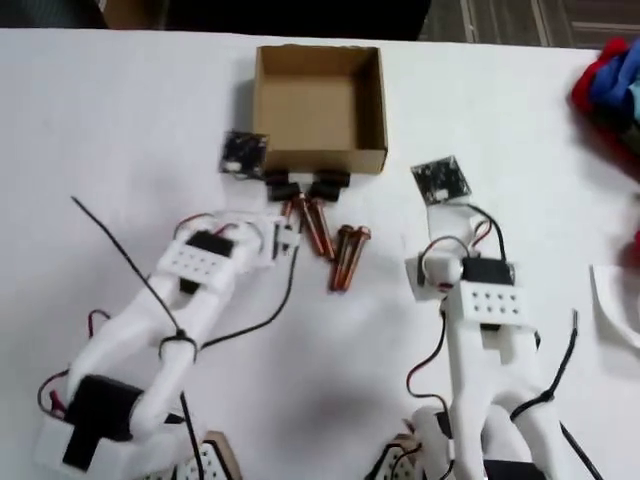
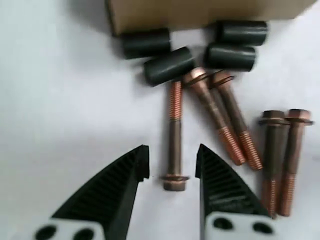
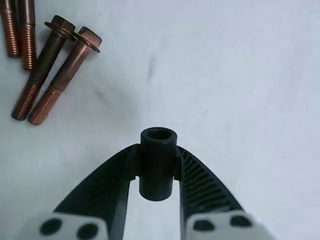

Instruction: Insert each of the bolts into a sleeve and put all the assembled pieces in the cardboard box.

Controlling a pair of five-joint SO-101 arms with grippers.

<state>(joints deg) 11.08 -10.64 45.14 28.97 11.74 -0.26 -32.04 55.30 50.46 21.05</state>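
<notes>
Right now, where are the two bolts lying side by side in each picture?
High view: the bolt pair lies mid-picture, just below the cardboard box.
Left wrist view: the bolt pair lies beside the open left gripper.
Right wrist view: the bolt pair lies beyond the right gripper, which holds a sleeve.
Shared landmark: two more bolts close beside it.

Bolts [image 2: 175,135]: coppery metal, dull sheen, ridged threads. Each sleeve [image 2: 169,65]: smooth matt black. Cardboard box [image 1: 320,158]: matt brown. Left gripper [image 2: 172,156]: ribbed black plastic fingers [image 2: 120,185]. Table [image 1: 120,120]: smooth white.
</notes>
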